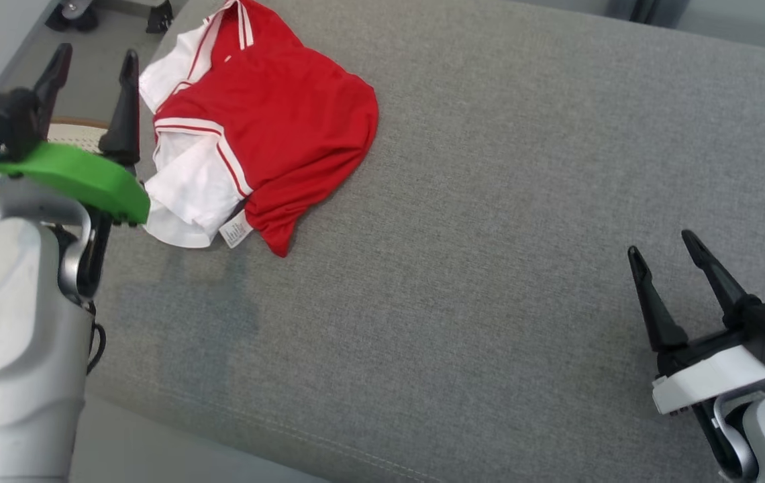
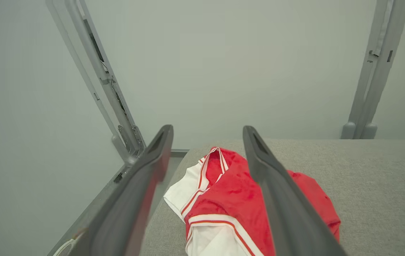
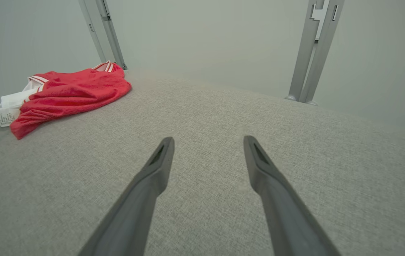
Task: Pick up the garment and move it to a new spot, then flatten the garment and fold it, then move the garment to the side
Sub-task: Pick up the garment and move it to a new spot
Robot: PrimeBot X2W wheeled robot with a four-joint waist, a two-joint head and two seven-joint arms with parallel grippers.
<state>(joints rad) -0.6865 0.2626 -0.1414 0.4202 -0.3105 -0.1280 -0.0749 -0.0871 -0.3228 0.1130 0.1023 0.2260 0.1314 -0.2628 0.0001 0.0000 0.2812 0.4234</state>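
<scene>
Garment (image 1: pixel 268 121) lies crumpled on the grey cushion (image 1: pixel 490 201), left hand (image 1: pixel 97 51) and right hand (image 1: pixel 661 241) both spread wide, empty.

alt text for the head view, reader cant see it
A crumpled red and white shirt lies at the upper left of a grey surface. The left gripper is open beside it, the right gripper open at lower right.

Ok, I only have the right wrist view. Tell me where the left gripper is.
Observer: The left gripper is open and empty, beside the garment, at its left edge.
Operator: Say which part of it is nearest that gripper.
Observer: A white sleeve with red stripes.
Operator: Tell me what lies beyond that edge.
Observer: Floor, with a pale round mat showing past the left gripper.
</scene>
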